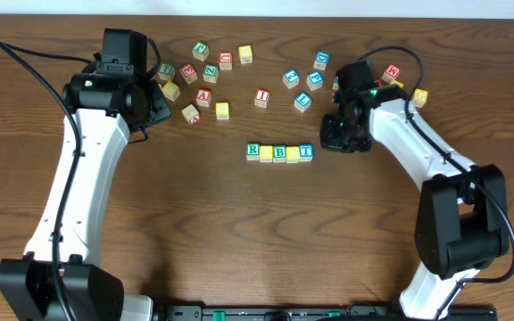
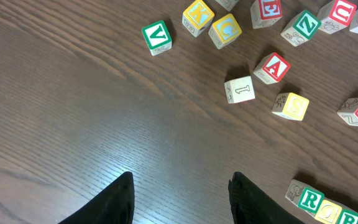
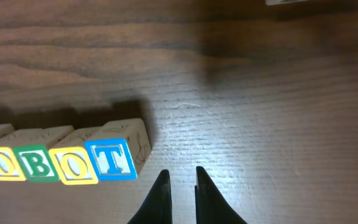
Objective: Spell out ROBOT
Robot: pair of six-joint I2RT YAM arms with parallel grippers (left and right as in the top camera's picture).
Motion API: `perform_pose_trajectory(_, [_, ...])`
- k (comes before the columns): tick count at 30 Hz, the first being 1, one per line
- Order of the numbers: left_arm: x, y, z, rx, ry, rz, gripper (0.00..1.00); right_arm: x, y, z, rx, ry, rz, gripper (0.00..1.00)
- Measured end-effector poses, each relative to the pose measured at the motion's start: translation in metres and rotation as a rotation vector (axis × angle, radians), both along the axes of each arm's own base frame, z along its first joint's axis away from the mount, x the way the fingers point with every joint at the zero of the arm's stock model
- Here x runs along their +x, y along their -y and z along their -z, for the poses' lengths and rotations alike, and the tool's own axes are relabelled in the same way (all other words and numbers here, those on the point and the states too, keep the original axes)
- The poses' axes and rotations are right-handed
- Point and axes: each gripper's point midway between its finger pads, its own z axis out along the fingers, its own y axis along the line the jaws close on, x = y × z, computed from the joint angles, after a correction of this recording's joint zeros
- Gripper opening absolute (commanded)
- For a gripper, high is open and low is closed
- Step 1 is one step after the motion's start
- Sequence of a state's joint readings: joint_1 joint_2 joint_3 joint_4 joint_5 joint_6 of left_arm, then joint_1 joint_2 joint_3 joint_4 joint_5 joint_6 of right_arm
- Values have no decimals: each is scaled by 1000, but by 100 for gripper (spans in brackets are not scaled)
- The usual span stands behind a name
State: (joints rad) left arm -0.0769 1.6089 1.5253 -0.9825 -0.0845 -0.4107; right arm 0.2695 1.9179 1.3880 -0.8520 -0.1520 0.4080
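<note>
Five cubes stand side by side in a row at the table's centre: a green-framed R point(image 1: 253, 151), a yellow O point(image 1: 267, 152), a green B point(image 1: 280, 153), a second yellow O point(image 1: 293, 153) and a blue T point(image 1: 306, 152). The right wrist view shows the T point(image 3: 111, 159), O point(image 3: 73, 165) and B point(image 3: 37, 163) upright and touching. My right gripper point(image 1: 331, 140) point(image 3: 180, 174) hovers just right of the T, shut with nothing in it. My left gripper point(image 1: 162, 111) point(image 2: 180, 177) hangs open and empty over bare wood at the far left. The R point(image 2: 310, 200) shows at its view's lower right.
Loose letter cubes lie scattered along the back: a cluster near the left gripper point(image 1: 205, 73), another near the right arm point(image 1: 303, 82), plus a red W cube point(image 1: 391, 72) and a yellow cube point(image 1: 419, 95) behind the right arm. Black cables trail from both arms.
</note>
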Motion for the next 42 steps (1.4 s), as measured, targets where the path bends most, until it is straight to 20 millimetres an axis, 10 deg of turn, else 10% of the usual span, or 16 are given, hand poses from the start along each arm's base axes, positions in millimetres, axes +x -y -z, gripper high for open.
perform_pose_trajectory(15, [0,0,0,0,0,0,49,-12,-26,32,6,46,-68,10])
perform_pose_trajectory(42, [0,0,0,0,0,0,49,-6,-36,32,15,87,-91,7])
